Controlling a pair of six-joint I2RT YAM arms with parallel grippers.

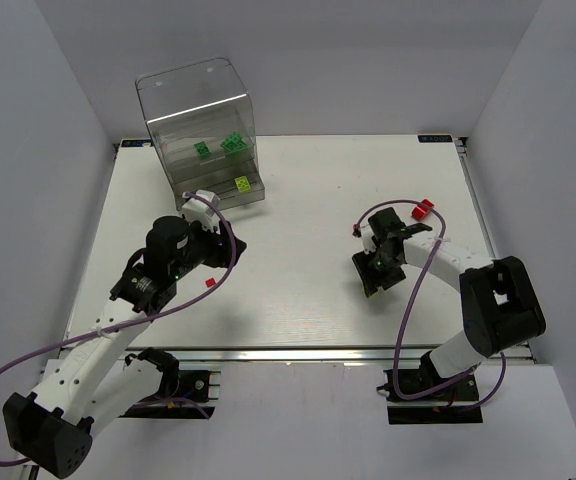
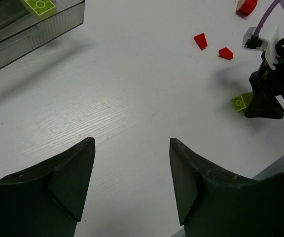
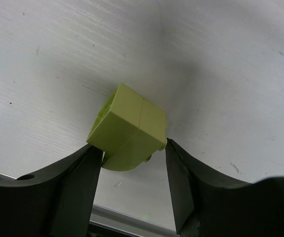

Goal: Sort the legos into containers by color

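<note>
My right gripper has its fingertips against both sides of a pale yellow-green brick, which sits tilted at the table surface. In the top view this gripper is right of centre and hides the brick. The left wrist view shows the brick at the gripper's tip. My left gripper is open and empty over bare table, just in front of the clear cabinet. The cabinet holds two dark green bricks and a yellow-green brick in its lowest drawer. Red bricks lie loose on the table.
A small red brick lies near my left arm. Two red wedge pieces lie between the arms, and another red piece lies beyond them. White walls enclose the table on three sides.
</note>
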